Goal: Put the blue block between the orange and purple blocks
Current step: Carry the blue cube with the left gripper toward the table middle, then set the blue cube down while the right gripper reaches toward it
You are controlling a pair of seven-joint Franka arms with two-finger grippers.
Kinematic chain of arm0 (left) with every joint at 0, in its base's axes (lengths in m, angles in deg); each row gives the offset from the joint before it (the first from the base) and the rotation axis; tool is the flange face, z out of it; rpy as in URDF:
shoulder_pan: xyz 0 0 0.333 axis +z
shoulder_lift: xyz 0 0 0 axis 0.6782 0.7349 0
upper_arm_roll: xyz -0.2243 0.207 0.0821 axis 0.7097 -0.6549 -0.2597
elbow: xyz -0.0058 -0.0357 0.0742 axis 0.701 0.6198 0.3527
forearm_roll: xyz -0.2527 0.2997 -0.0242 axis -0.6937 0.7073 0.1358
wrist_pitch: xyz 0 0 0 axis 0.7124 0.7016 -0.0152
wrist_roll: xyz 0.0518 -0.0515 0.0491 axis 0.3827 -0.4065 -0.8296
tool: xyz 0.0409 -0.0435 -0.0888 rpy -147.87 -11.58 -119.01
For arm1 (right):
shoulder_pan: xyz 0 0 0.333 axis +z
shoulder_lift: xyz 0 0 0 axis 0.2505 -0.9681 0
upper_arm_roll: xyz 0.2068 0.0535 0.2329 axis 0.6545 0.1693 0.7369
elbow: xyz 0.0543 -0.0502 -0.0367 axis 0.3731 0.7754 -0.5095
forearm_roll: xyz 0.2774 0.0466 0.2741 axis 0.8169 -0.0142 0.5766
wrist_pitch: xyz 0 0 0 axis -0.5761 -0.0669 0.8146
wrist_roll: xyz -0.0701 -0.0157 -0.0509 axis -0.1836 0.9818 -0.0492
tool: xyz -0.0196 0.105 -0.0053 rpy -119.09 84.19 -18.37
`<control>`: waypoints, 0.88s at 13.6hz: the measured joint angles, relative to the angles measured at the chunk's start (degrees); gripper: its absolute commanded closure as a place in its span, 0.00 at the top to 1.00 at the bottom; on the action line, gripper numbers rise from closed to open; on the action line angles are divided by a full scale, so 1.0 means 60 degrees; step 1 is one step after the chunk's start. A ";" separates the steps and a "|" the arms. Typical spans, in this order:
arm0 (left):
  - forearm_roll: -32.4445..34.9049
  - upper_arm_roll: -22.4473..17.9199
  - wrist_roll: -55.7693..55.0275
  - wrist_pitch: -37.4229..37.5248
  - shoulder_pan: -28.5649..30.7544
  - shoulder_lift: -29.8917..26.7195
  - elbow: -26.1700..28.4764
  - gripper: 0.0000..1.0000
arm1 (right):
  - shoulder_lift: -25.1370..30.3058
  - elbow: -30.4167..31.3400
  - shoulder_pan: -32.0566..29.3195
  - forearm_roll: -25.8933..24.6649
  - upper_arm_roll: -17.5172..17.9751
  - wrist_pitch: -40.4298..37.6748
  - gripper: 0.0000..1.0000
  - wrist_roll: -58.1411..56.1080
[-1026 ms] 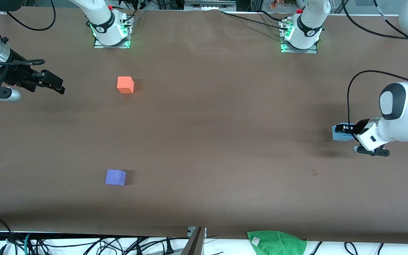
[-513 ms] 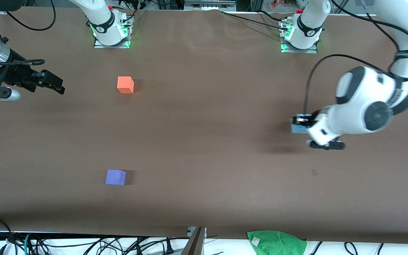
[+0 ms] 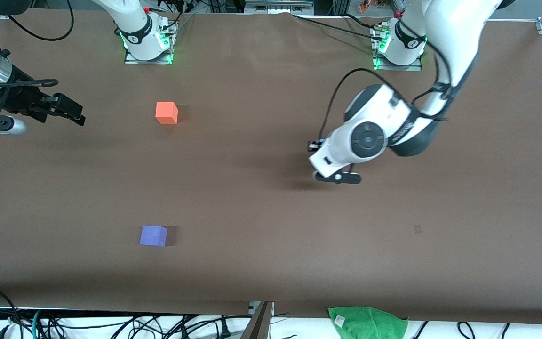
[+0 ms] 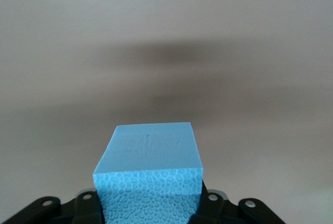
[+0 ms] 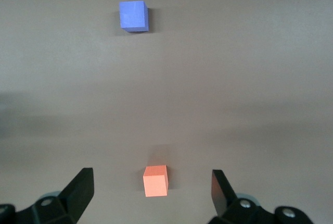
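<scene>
The orange block [image 3: 166,113] sits on the brown table, farther from the front camera. The purple block [image 3: 153,235] sits nearer to the camera, roughly in line with it. My left gripper [image 3: 315,146] is up over the middle of the table, shut on the blue block [image 4: 149,174]; its black fingers [image 4: 210,199] press the cube's two sides. The wrist hides the blue block in the front view. My right gripper [image 3: 77,114] waits open and empty at the right arm's end of the table. Its wrist view [image 5: 152,183] shows the orange block [image 5: 155,181] and the purple block [image 5: 133,15].
A green cloth [image 3: 367,322] lies at the table's edge nearest the front camera. A small dark mark [image 3: 417,229] is on the table toward the left arm's end. Both arm bases [image 3: 147,44] stand along the edge farthest from the camera.
My left arm has carried the blue block from the left arm's end of the table to over the middle. The right arm and the other two blocks have not moved.
</scene>
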 measured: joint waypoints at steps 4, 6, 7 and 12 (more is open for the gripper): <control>0.0176 -0.1252 -0.0619 -0.1577 -0.1841 0.0961 -0.0184 0.36 | -0.0045 0.0000 -0.0007 0.0000 -0.0010 0.0009 0.99 0.0000; 0.0181 -0.2242 -0.0680 -0.2038 -0.2910 0.1200 -0.0206 0.45 | -0.0157 0.0001 -0.0010 0.0000 -0.0013 0.0064 0.99 0.0000; 0.0182 -0.2609 -0.0701 -0.2370 -0.3323 0.1305 -0.0210 0.90 | -0.0218 0.0001 -0.0010 0.0000 -0.0013 0.0129 0.99 0.0000; 0.0182 -0.2949 -0.0813 -0.2712 -0.3620 0.1462 -0.0287 1.00 | -0.0296 0.0000 -0.0008 0.0000 -0.0011 0.0294 0.99 0.0000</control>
